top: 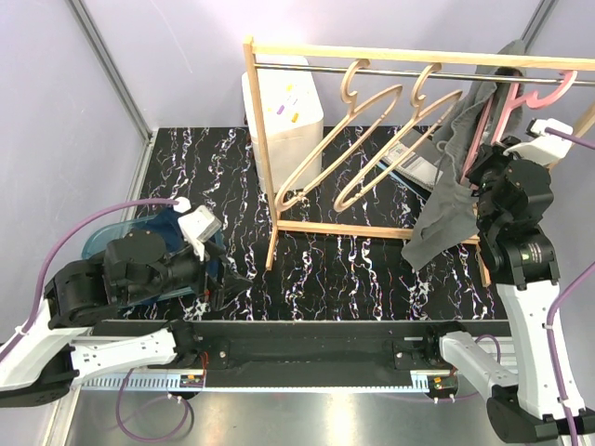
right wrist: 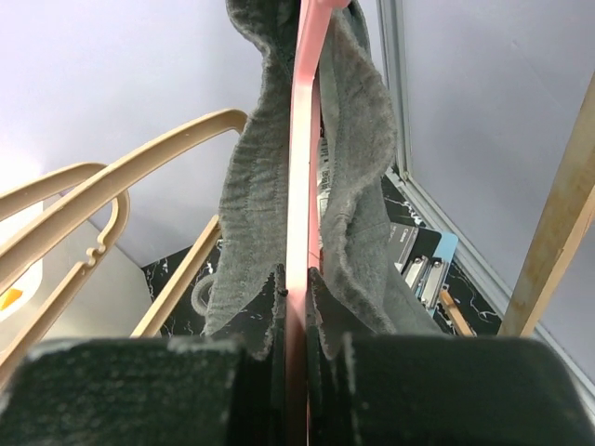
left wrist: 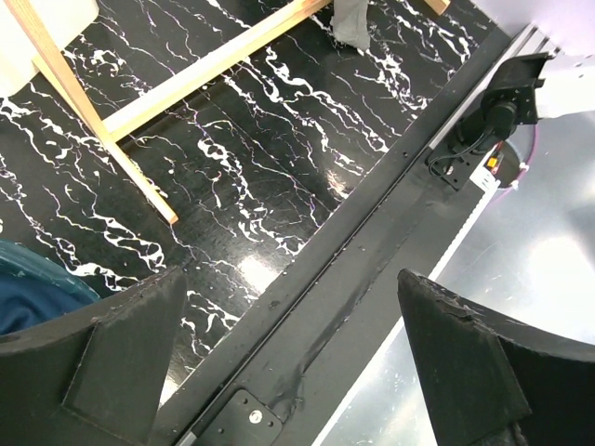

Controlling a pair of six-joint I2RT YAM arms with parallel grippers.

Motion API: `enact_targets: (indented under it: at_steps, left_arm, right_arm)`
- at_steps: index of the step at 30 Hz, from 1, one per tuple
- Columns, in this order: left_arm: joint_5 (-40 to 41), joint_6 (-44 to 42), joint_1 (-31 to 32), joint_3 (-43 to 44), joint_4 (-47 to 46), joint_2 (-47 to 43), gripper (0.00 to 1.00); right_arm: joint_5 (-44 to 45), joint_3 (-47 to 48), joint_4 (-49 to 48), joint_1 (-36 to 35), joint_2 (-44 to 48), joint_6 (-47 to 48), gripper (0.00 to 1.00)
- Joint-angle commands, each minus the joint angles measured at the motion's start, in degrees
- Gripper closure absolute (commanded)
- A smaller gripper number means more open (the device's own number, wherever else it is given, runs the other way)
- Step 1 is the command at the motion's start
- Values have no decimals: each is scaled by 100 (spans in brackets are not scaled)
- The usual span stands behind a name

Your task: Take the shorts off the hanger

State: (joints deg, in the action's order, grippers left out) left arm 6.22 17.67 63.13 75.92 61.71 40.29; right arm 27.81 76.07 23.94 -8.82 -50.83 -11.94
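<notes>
Hanging over the one pink hanger (right wrist: 302, 139) on the wooden rack (top: 418, 54), the dark grey shorts (top: 444, 209) sit beside two beige hangers (right wrist: 158, 149). The right end effector (right wrist: 296, 307) is clamped on that pink hanger. The left end effector (left wrist: 290, 279) gapes wide, holding nothing, near the navy shorts (left wrist: 28, 302).

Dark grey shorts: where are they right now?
Top view, far right: the dark grey shorts hang on the pink hanger on the rail, by the right gripper.

**Grey shorts on hanger, navy pair lying down**

The dark grey shorts (top: 444, 200) drape over the pink hanger (right wrist: 299, 139) at the right of the frame, hanging limp and twisted. The navy blue shorts (top: 153, 226) lie bunched at centre left.
</notes>
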Motion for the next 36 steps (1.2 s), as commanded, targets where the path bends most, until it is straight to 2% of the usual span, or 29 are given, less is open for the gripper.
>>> enact_targets:
  at_steps: [1, 6, 15, 17, 18, 20, 24, 27, 32, 36]
  left_arm:
    - [-138, -194, 24, 169, -98, 110, 1]
    - [-419, -141, 24, 45, -203, 84, 1]
    - [-499, -168, 24, 116, -160, 172, 1]
    - [-499, -176, 24, 133, -160, 198, 1]
    - [-499, -185, 24, 151, -168, 207, 1]
    - [-464, -194, 24, 169, -168, 198, 1]
    - [-586, -132, 24, 90, -317, 154, 1]
    - [-1078, -106, 24, -129, -695, 128, 1]
    - [-1622, 131, 24, -586, -1720, 14, 2]
    - [-1730, 246, 50, -965, -2461, -4, 14]
  right_arm:
    - [-162, 92, -1620, 21, 398, 333, 100]
    - [-512, 30, -1814, 21, 398, 360, 100]
    - [-365, -708, -2175, 21, 943, -878, 100]
    - [2, -551, -1790, 29, 1048, -1072, 100]
    - [92, -437, -1231, 21, 1066, -1204, 100]
    - [128, -121, -701, 21, 1162, -1292, 100]
    - [-73, 434, 966, 21, 1216, -1757, 100]
    - [-548, 610, 1786, 21, 1233, -2240, 100]
    - [-1329, 348, 2229, 21, 1312, -2935, 100]
    - [-1699, 83, 2386, 21, 1313, -3278, 100]
